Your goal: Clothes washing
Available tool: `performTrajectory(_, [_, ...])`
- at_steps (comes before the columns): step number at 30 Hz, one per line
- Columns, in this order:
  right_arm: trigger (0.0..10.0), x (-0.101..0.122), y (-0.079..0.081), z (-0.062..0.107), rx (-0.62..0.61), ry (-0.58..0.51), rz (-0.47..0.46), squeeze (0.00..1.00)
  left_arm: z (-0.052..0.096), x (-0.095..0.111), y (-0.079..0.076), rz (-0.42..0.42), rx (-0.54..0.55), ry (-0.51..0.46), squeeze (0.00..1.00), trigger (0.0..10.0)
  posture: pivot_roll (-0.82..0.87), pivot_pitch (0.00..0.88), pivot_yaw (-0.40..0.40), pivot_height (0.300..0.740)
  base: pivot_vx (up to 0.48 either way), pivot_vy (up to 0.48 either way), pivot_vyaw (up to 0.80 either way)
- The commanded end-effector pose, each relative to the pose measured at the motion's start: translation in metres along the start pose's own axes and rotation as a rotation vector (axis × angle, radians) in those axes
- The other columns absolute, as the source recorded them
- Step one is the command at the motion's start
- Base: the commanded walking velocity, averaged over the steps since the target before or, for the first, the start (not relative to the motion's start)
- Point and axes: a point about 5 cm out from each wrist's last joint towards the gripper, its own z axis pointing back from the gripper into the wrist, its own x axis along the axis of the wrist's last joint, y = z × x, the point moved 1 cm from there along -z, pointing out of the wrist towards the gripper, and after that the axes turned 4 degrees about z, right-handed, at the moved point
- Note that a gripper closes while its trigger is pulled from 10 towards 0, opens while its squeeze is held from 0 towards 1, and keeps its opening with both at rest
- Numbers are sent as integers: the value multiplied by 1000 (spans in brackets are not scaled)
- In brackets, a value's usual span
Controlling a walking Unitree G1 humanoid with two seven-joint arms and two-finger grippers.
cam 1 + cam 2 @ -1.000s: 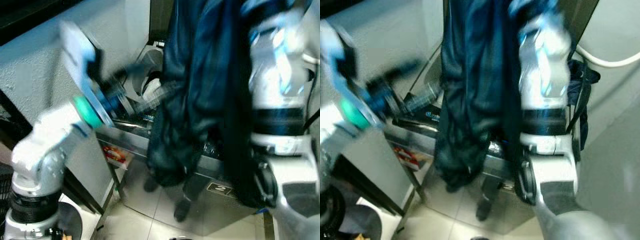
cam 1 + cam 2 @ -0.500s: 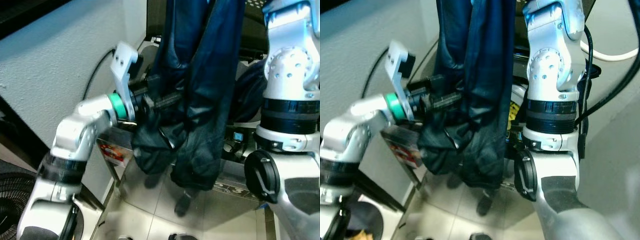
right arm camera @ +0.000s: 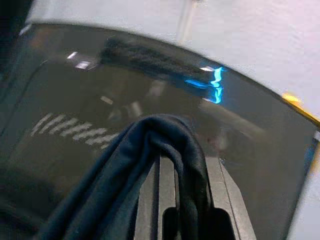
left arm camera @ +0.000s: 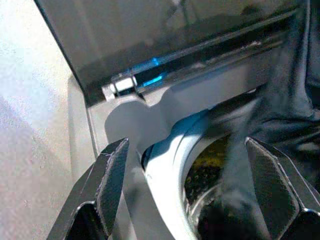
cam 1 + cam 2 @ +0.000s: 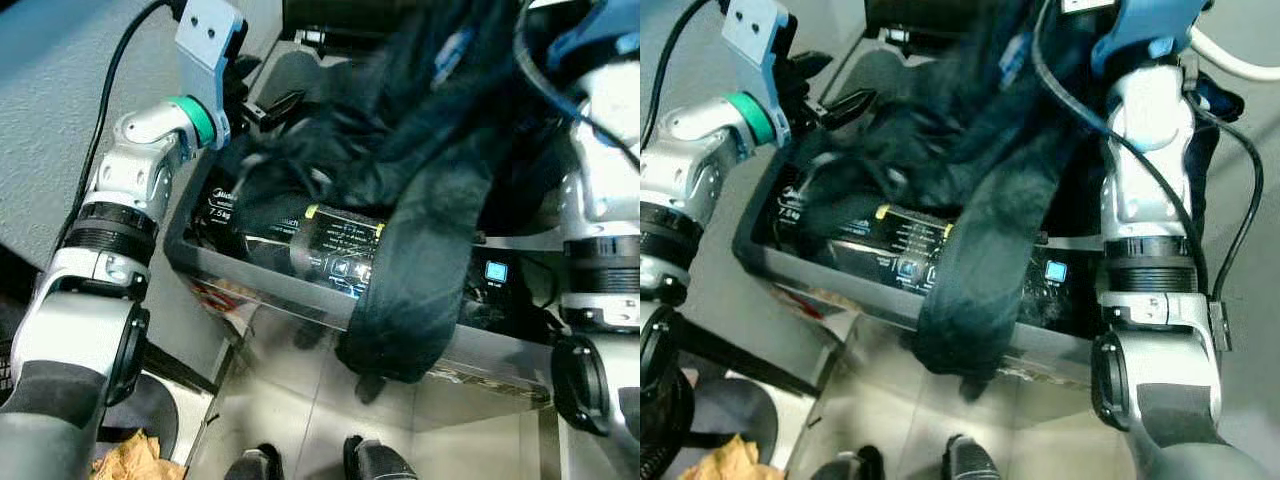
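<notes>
Below me stood a grey washing machine (image 5: 250, 285) on a pale tiled floor (image 5: 300, 400), beside a white wall (image 5: 50, 110). Dark blue clothes (image 5: 400, 220) lay bunched over its open top, one fold hanging down the front. My right gripper (image 3: 172, 200) clamped a fold; my left gripper (image 4: 190, 185) hovered spread wide, empty

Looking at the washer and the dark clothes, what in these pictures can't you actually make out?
- Drum inside the washer: covered by the dark clothes in the eye views; the left wrist view catches just a sliver.
- Kind and number of garments: one blurred, bunched mass.
- Panel lettering: too small and partly draped over.
- Right hand: cloth hangs over its fingers in the right wrist view; the eye views cut it off at the top.
- Left hand: open, holding nothing.
</notes>
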Motion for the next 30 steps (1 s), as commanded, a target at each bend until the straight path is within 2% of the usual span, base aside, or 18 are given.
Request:
performTrajectory(1, [10000,0,16,2,77,0,31,0,1,-5,1,9,-10,29,0,10000,-39,200,78,740,0,0,0])
performTrajectory(2, [10000,-5,30,6,154,33,59,0,0,-8,0,29,-30,36,0,10000,-35,203,77,740,0,0,0])
performTrajectory(3, [10000,-5,47,10,259,34,65,0,0,-7,-9,65,-137,18,0,10000,-32,204,74,740,0,0,0])
performTrajectory(4, [10000,-5,47,10,259,34,65,0,0,-7,-9,65,-137,18,0,10000,-32,204,74,740,0,0,0])
performTrajectory(5, [10000,-2,59,14,344,31,29,0,3,-2,-22,91,-255,-19,0,10000,-28,201,72,740,0,0,0])
performTrajectory(7, [10000,1,68,18,418,14,-20,0,7,7,-38,101,-396,-78,0,10000,-24,197,71,740,0,0,0])
performTrajectory(10, [10000,1,69,19,425,13,-36,0,9,9,-41,98,-418,-94,0,10000,-24,197,71,740,0,0,0])
performTrajectory(13, [10000,0,53,49,633,32,-76,0,39,25,-62,66,-502,-157,0,10000,-15,184,73,740,0,0,0])
performTrajectory(14, [10000,0,53,49,633,32,-76,0,39,25,-62,66,-502,-157,0,10000,-15,184,73,740,0,0,0])
performTrajectory(15, [10000,-3,47,62,716,50,-50,0,53,26,-70,47,-532,-154,0,10000,-20,181,76,740,0,0,0])
performTrajectory(16, [10000,-3,47,62,716,50,-50,0,53,26,-70,47,-532,-154,0,10000,-20,181,76,740,0,0,0])
performTrajectory(17, [10000,-7,43,70,771,77,-15,0,63,24,-76,32,-552,-137,0,10000,-22,177,76,740,0,0,0])
performTrajectory(18, [10000,-14,39,75,814,105,45,329,75,16,-83,-33,-574,-99,0,10000,-23,169,80,740,0,0,0])
performTrajectory(20, [10000,-14,39,75,814,105,45,329,75,16,-83,-33,-574,-99,0,10000,-23,169,80,740,0,0,0])
performTrajectory(21, [10000,-19,37,77,840,128,72,1000,87,12,-91,-40,-595,-70,0,10000,-21,167,80,740,0,0,0])
performTrajectory(22, [10000,-22,36,77,863,145,80,1000,95,10,-95,-45,-608,-51,0,10000,-10,162,79,740,0,0,0])
performTrajectory(24, [10000,-22,36,77,863,145,80,1000,95,10,-95,-45,-608,-51,0,10000,-10,162,79,740,0,0,0])
performTrajectory(30, [10000,-23,37,81,927,162,25,1000,108,13,-97,-20,-586,-32,0,10000,0,152,80,740,0,0,0])
